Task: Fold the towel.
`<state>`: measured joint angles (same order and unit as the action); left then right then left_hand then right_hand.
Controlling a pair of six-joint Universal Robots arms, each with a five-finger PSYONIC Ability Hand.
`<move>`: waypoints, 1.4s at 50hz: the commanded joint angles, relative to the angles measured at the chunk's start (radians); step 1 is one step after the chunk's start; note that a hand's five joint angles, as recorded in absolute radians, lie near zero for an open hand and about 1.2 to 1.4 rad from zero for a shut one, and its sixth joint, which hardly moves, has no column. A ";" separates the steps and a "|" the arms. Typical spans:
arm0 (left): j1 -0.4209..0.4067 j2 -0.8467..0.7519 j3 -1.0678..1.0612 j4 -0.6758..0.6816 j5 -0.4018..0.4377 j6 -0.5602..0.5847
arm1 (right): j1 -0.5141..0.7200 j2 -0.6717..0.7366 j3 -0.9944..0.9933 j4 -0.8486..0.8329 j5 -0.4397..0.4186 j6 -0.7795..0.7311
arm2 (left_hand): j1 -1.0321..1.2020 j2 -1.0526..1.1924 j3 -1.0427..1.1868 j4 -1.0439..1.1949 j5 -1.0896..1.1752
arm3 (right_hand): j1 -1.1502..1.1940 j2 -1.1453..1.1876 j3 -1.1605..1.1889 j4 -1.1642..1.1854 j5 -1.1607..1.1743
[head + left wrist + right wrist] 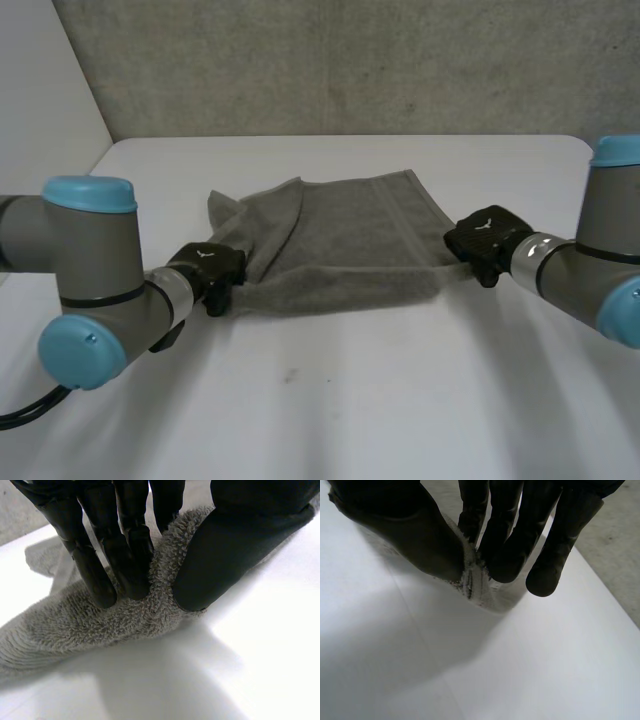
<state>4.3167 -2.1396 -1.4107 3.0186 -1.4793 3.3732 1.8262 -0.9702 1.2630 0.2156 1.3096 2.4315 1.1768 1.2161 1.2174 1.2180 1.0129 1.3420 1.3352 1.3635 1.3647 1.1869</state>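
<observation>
A grey towel (340,245) lies across the middle of the white table (330,400), with its near edge lifted and stretched between my two hands. My left hand (213,272) is shut on the towel's near left corner; in the left wrist view the fingers (122,555) and thumb (225,550) pinch the thick cloth (100,625). At the towel's near right corner my right hand (487,240) is shut on it. In the right wrist view its thumb (415,540) and fingers (512,545) squeeze the hemmed corner (475,587). The far left part of the towel is rumpled.
A grey concrete wall (350,60) rises behind the table's far edge. Bare table surface spreads in front of the towel, towards me.
</observation>
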 commanded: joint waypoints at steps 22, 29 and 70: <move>0.086 0.115 -0.013 -0.012 0.016 0.161 | -0.116 -0.105 0.190 -0.133 -0.004 0.001 | -0.673 -0.712 -0.713 -0.714 -0.683 | 0.054 0.061 0.033 0.032 0.035; 0.132 0.106 -0.037 -0.017 0.017 0.164 | -0.117 -0.093 0.194 -0.151 -0.004 0.000 | -0.632 -0.671 -0.672 -0.673 -0.642 | 0.054 0.061 0.033 0.032 0.035; 0.201 0.382 -0.036 -0.059 0.090 0.156 | -0.149 -0.437 0.073 -0.020 0.000 0.000 | 0.219 0.180 0.179 0.178 0.209 | 0.054 0.061 0.033 0.032 0.035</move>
<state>4.5122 -1.9948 -1.4620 3.0042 -1.3937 3.5324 1.7047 -1.1996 1.4461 0.0564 1.3196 2.4315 1.1852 1.2159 1.2132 1.2166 1.0266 1.3420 1.3352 1.3634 1.3647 1.1869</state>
